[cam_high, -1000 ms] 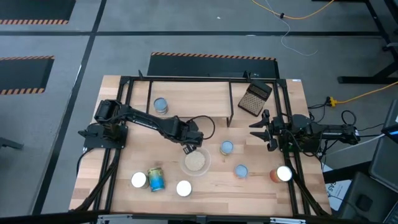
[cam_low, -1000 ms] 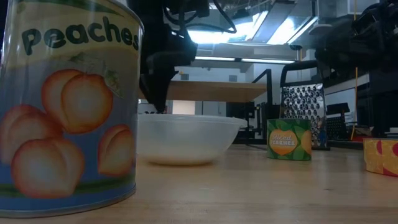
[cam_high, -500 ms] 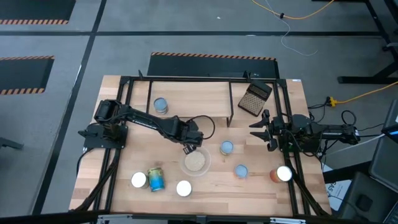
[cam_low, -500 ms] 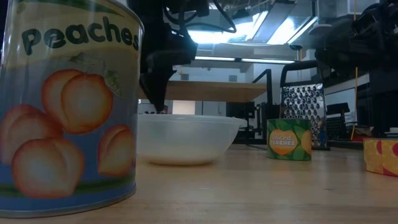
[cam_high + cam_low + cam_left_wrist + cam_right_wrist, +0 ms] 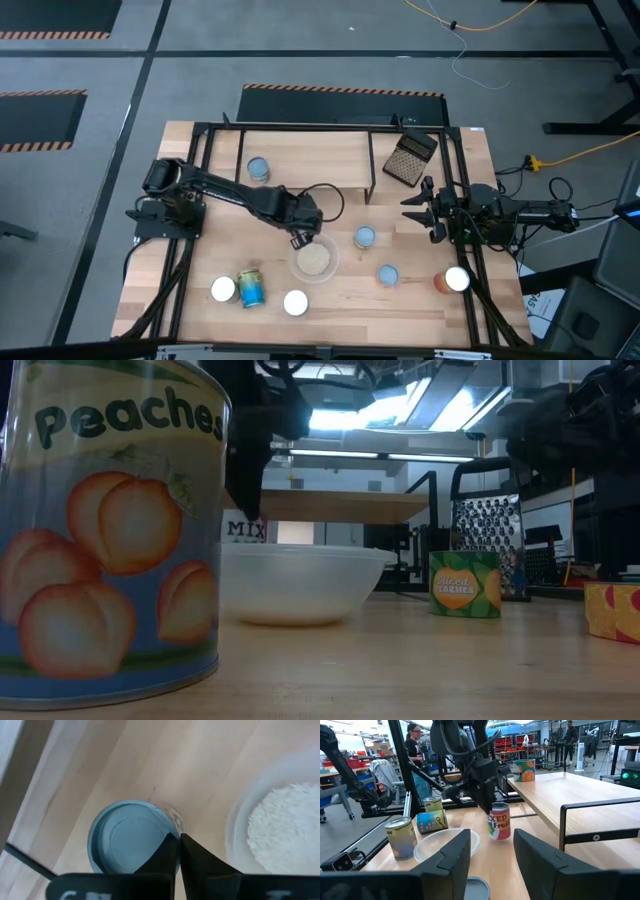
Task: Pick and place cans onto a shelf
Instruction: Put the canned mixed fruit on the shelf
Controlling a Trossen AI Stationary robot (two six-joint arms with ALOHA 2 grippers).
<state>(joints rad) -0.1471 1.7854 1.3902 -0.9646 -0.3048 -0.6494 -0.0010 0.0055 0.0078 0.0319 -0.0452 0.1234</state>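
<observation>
left pincer [image 5: 297,238]: fingers together, empty, over a can [image 5: 131,837] under the shelf [image 5: 300,165] edge, beside the bowl [image 5: 314,262] (likely lining up)
right pincer [image 5: 415,210]: fingers apart, parked at the bench [image 5: 340,290] side
cans: one up on the shelf, others scattered on the bench

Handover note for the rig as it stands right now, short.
Left gripper: shut, empty, poised right over the Mixed Fruit can, which stands beside the bowl.
Right gripper: open, empty, waiting at the table's right edge.
Done: one can stands on the shelf.
Left: seven cans on the table. The Mixed Fruit can, two blue-topped cans right of the bowl, a red-orange can at the right edge, two white-topped cans at the front, and a blue-green can lying on its side between them.
</observation>
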